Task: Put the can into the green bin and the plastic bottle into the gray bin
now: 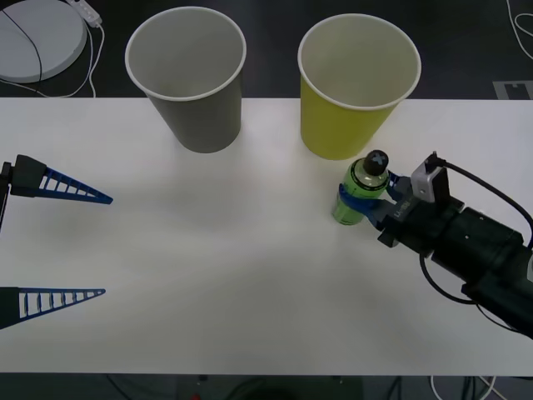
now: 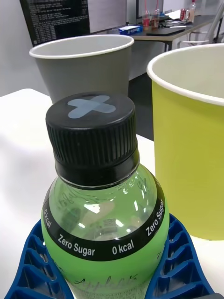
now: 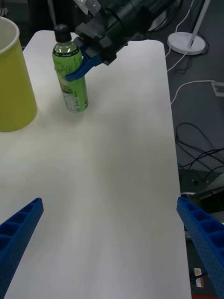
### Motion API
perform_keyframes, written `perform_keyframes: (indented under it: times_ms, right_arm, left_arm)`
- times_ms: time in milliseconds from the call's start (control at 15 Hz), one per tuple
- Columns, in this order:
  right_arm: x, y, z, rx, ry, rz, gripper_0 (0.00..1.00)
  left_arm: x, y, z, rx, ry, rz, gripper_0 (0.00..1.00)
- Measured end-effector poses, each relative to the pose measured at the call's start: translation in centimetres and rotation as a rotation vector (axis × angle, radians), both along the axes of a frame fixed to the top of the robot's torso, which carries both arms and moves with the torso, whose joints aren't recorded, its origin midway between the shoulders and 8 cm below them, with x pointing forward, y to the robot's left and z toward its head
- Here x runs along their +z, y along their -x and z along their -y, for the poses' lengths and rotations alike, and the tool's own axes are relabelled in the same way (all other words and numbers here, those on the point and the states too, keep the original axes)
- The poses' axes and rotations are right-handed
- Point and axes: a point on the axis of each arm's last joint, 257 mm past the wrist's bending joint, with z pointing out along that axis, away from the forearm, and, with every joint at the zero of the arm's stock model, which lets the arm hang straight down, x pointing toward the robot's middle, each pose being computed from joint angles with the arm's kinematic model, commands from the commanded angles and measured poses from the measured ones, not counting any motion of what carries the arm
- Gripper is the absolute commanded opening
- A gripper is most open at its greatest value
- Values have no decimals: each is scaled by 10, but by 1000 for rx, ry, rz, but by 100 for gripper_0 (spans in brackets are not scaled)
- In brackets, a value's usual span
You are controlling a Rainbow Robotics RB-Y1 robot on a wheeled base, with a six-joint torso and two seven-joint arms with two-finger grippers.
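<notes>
At the left edge of the front view, the left gripper (image 1: pixel 104 246) hovers over the white worktop (image 1: pixel 233 275) with its blue fingers spread wide. The gray bin (image 1: pixel 191 75) stands upright at upper centre-left, the green bin (image 1: pixel 354 83) to its right. Just below the green bin, the plastic bottle (image 1: pixel 360 192) stands upright, pinched by the right gripper (image 1: pixel 366 198).

right hand (image 1: pixel 364 202) closed, left hand (image 1: pixel 106 245) spread wide
</notes>
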Motion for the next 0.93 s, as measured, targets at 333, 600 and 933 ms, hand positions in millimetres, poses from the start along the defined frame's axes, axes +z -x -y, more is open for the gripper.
perform_keyframes:
  times_ms: [333,600,933]
  right_arm:
    - [17,16,6,25,-11,-1,0]
    - [31,28,12,42,3,-1,0]
    - [51,39,10,77,-1,-9,0]
  left_arm:
    - [0,0,0,0,0,0,100]
    - [0,0,0,0,0,0,100]
    - [0,0,0,0,0,0,100]
